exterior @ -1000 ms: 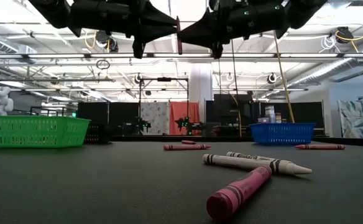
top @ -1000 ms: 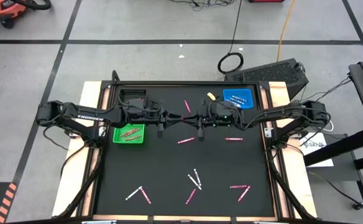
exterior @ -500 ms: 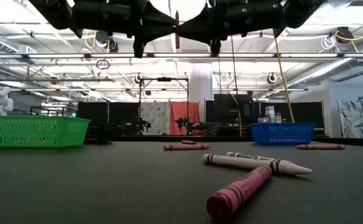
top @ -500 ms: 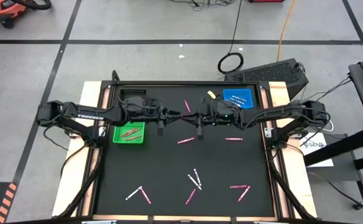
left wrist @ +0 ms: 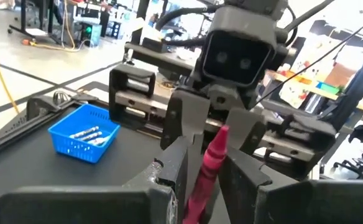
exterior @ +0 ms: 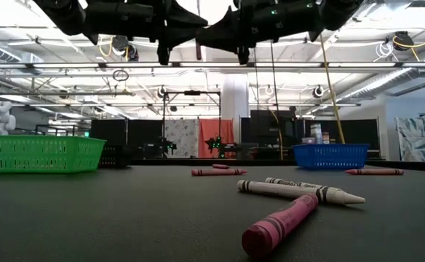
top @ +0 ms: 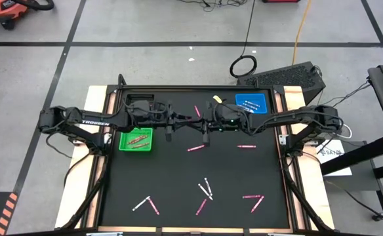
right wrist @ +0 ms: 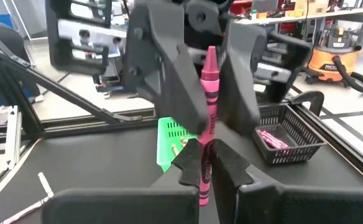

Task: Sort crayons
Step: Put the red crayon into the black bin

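Ten loose crayons (top: pixel 195 148) are lying on the black mat: seven are looking pink and three white, though one pink count is uncertain. One more pink crayon (right wrist: pixel 207 106) is sitting between the two grippers, the left gripper (left wrist: pixel 206 155) and the right gripper (right wrist: pixel 206 155). Three containers are standing at the mat's far side. One green tray (top: pixel 121 149) is showing two brownish-orange crayons. One blue tray (top: pixel 264 98) is showing at least two white ones. One black basket (right wrist: pixel 293 152) is holding pink ones too bunched to count. One small yellow piece (top: pixel 214 99) is sitting on the right arm.
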{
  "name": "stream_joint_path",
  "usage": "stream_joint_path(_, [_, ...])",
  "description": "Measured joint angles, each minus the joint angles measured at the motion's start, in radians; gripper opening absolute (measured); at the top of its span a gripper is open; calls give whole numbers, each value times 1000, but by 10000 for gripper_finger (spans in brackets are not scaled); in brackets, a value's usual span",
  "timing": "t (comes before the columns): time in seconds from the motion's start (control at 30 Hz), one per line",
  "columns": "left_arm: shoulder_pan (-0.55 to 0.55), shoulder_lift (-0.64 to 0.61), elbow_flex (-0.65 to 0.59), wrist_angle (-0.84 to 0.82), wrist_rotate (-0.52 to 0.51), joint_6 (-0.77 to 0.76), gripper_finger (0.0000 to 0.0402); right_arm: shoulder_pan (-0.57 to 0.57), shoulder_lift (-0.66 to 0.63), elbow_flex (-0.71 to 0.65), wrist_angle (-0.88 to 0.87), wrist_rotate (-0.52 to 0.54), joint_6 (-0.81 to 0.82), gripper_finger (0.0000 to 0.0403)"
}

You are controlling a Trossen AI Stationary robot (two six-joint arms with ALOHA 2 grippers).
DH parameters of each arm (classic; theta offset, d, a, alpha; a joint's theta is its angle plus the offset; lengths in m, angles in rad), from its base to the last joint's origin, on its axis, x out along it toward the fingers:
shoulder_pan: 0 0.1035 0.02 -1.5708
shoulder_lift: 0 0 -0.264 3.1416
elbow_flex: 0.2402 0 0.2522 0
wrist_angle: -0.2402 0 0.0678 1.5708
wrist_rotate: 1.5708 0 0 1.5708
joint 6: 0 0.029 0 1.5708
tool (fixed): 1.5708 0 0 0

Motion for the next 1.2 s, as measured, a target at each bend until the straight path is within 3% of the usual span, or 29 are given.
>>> stream_joint_path(0.23, [0,0,0,-28,0,2,83,0,1,15,-9,0,-8,2])
stream_joint_path(0.53, [18,0,0,-36,-1,31,11,-1,0,18,-40,4,-5,6])
stream_joint_path(0.93, [34,0,0,-72,0,57,17,-1,1,18,-50,8,-30,72])
stream_joint_path(1.2, [92,0,1,-186,-8,111,17,-29,-20,18,-122,84,-54,108])
